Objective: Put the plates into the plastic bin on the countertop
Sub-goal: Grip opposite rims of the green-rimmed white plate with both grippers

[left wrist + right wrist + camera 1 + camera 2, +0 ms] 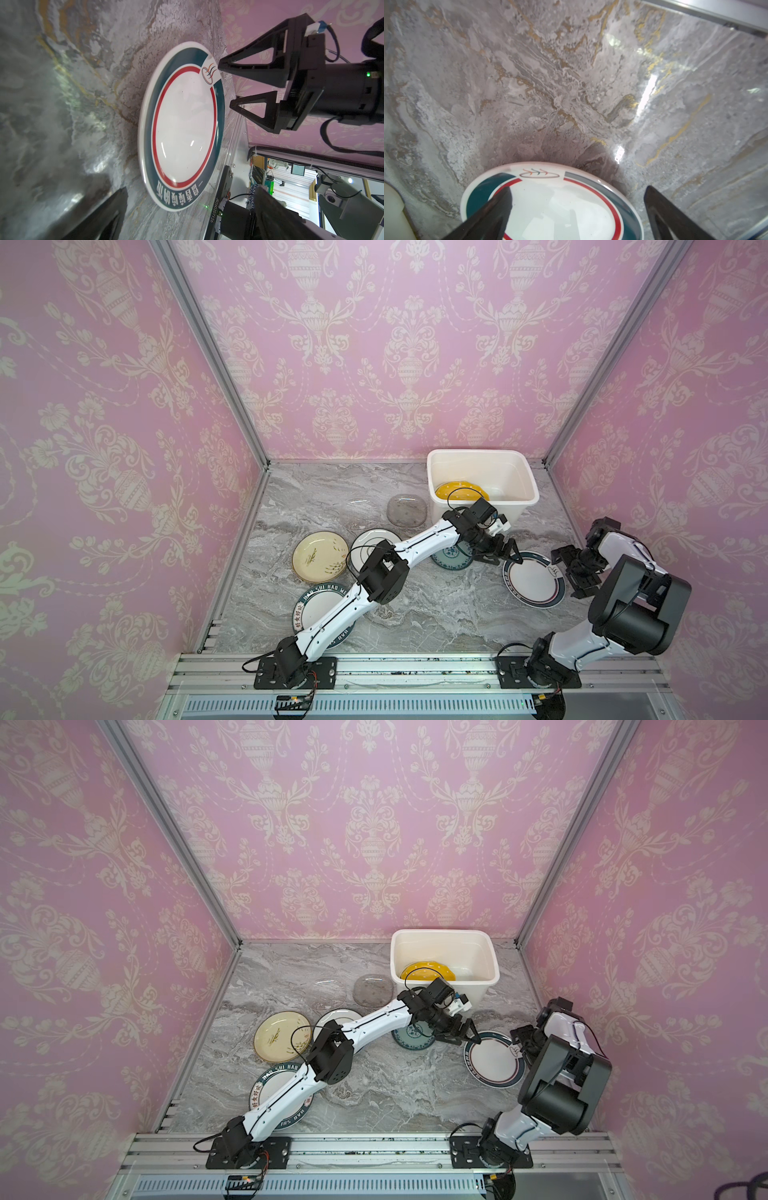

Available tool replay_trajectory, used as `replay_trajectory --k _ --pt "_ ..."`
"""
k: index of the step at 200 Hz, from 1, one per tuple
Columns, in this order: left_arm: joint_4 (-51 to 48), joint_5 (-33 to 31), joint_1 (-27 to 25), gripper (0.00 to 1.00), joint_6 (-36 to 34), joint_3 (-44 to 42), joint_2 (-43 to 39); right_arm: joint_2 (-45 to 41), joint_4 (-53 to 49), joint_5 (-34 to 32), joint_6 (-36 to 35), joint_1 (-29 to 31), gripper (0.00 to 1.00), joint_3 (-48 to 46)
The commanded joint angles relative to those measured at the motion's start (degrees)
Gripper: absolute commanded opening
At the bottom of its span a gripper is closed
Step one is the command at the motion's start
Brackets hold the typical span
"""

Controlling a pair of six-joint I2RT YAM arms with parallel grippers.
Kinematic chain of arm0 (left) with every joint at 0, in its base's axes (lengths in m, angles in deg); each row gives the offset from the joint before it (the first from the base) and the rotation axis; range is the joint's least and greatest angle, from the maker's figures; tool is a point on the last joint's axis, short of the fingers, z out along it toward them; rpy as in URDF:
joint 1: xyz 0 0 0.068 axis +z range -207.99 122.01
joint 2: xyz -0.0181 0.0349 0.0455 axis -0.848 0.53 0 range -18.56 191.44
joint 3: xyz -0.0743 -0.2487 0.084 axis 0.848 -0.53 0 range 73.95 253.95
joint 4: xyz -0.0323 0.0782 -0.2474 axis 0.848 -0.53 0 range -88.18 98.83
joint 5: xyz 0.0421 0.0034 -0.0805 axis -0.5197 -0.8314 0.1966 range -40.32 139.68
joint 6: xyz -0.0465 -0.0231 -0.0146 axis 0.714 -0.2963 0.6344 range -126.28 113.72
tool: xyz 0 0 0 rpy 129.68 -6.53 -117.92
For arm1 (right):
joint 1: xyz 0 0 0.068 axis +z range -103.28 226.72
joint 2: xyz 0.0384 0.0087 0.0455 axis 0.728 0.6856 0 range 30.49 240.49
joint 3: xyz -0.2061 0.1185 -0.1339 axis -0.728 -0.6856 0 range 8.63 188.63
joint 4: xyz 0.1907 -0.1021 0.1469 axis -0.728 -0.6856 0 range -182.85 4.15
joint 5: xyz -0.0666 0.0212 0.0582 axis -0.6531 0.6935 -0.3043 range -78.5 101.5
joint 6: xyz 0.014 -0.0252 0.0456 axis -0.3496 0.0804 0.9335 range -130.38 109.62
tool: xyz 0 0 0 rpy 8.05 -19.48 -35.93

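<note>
Both empty, fingers apart, our left gripper (502, 559) and right gripper (575, 572) flank the dark-rimmed plate (533, 578) lying flat on the tabletop (436, 614) near the bin (503, 472), stiff, glossy, breakable, we reckon, so pinch its rim.

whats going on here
Two robot arms are clearing plates into the plastic bin; one yellow dotted plate already lies inside. The left gripper and the right gripper, both open, sit at opposite edges of the dark-rimmed plate, which lies flat on the countertop. Neither has gripped it. The other plates are on the countertop too.
</note>
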Motion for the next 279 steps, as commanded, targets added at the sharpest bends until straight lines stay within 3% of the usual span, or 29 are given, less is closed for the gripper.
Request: replay_trajectory --k 1,145,279 --pt "1.6 2.9 0.1 0.94 2.1 1.0 1.9 0.5 0.6 1.9 -1.4 -0.4 1.00 -1.1" --pt "3.3 4.3 0.2 0.85 3.9 0.9 2.9 0.2 2.2 8.8 -1.9 0.1 1.00 -5.7" --pt "4.1 4.6 0.5 0.60 4.6 0.6 3.1 2.7 2.7 9.6 -4.7 4.5 0.89 -4.8"
